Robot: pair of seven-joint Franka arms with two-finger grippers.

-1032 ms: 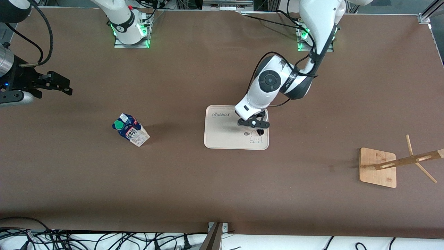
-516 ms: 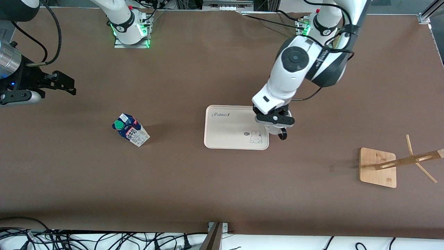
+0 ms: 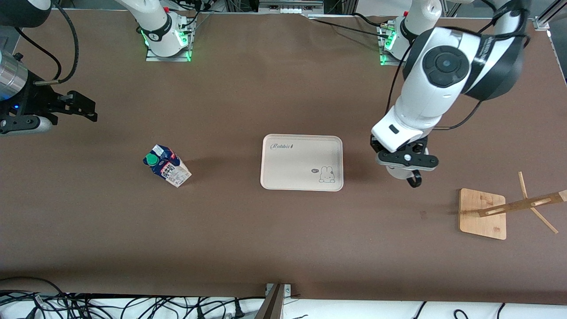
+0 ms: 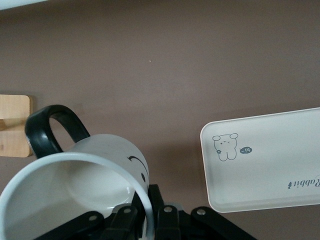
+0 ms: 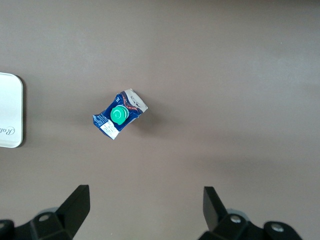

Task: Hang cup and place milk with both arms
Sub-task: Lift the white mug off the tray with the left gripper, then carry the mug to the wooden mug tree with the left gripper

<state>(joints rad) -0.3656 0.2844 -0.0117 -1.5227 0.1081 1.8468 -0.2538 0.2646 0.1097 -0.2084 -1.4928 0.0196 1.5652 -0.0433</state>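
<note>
Cup (image 3: 402, 173) hangs clamped in left hand (image 3: 406, 160); right hand (image 5: 145, 210) gapes above milk (image 5: 120, 114).

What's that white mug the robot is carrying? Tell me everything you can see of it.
The white ceramic mug has a glossy black loop handle and part of a black drawn face on its side. It looks empty. The left arm's black claw is clamped on its rim, holding it in the air over bare brown table, between the cream rabbit tray and the wooden rack.
</note>
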